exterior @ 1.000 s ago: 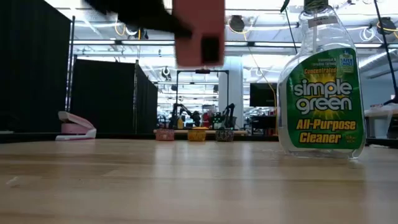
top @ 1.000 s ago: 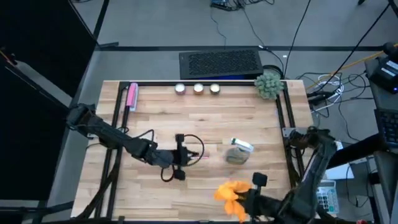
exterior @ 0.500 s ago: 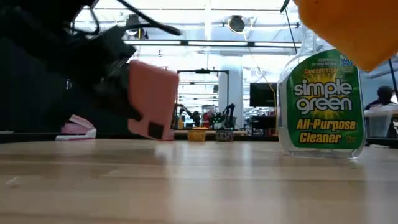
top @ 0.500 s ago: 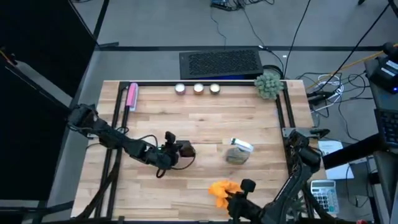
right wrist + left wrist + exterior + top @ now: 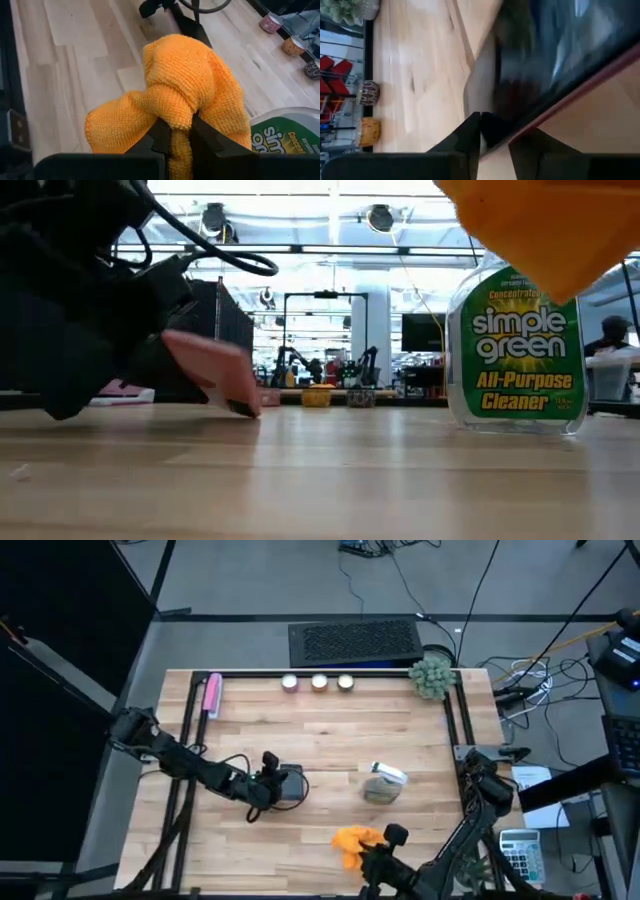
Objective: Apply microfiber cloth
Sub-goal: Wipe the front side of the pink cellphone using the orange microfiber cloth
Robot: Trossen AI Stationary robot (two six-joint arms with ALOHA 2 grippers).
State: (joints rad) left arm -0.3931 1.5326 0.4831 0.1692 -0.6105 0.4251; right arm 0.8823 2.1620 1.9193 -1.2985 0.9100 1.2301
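- Microfiber cloth (image 5: 355, 843): bright orange, bunched; sits lower centre of the high view, near the table's front edge. In the low view it hangs in the upper right corner (image 5: 545, 225), clear of the tabletop.
- Right gripper (image 5: 372, 855): at the lower centre of the high view, arm entering from the lower right. Right wrist view shows the two dark fingers (image 5: 159, 136) pinched together on a fold of the cloth (image 5: 182, 92), fabric bulging above them.
- Left gripper (image 5: 272, 787): left of centre in the high view, arm reaching in from the left edge. It grips a flat dark phone (image 5: 290, 784) with a pinkish back; low view shows that slab (image 5: 210, 370) tilted, its lower corner close to the wood. Left wrist view: fingers (image 5: 465, 137) clamped on the slab's edge.
- Spray bottle (image 5: 382, 783): lies right of centre in the high view, between phone and the table's right rail; green "Simple Green" label fills the right of the low view (image 5: 520, 345).
- Cloth and phone are apart, cloth nearer the front.
- Pink flat thing (image 5: 211, 695): upper left of table (image 5: 330, 730).
- Three small round pots (image 5: 318, 682): row at back rail.
- Green plant (image 5: 432, 676): upper right corner.
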